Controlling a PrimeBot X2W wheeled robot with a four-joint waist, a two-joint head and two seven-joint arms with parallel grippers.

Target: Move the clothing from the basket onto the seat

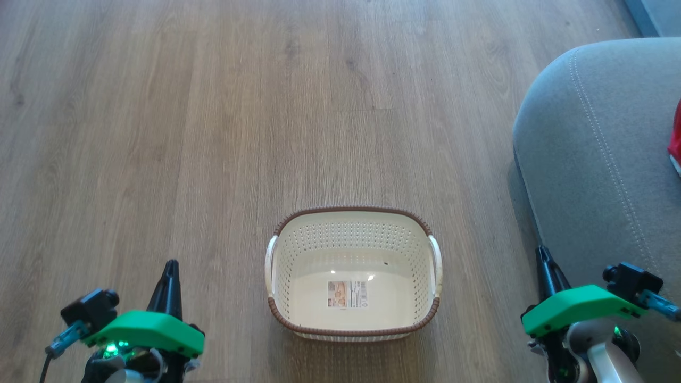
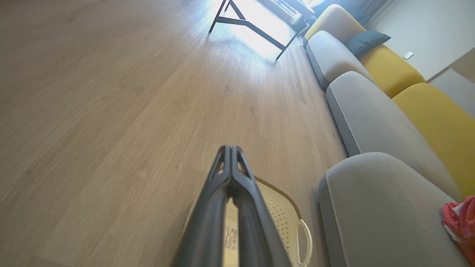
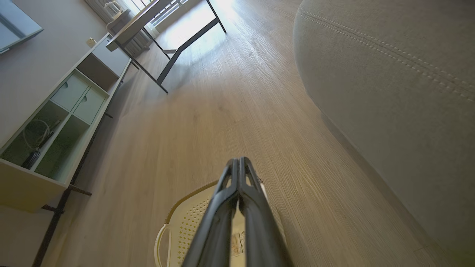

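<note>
The cream basket (image 1: 353, 234) with a brown rim stands on the wood floor, centred low in the head view, holding nothing but a sticker label on its bottom. The grey seat (image 1: 596, 149) rises at the right, and a sliver of red clothing (image 1: 675, 139) lies on it at the frame's edge. The left wrist view shows the same red clothing (image 2: 460, 218) on the seat (image 2: 378, 207). My left gripper (image 1: 170, 266) is shut and holds nothing, to the left of the basket. My right gripper (image 1: 542, 254) is shut too, beside the seat's front. Each wrist view shows fingers pressed together above the basket (image 2: 285, 218) (image 3: 185, 222).
More grey and yellow sofa cushions (image 2: 371, 111) run along the wall beyond the seat. A dark-legged table (image 3: 174, 40) and a low shelf unit (image 3: 55, 122) stand farther off. Wood floor (image 1: 213, 133) stretches wide to the left and ahead of the basket.
</note>
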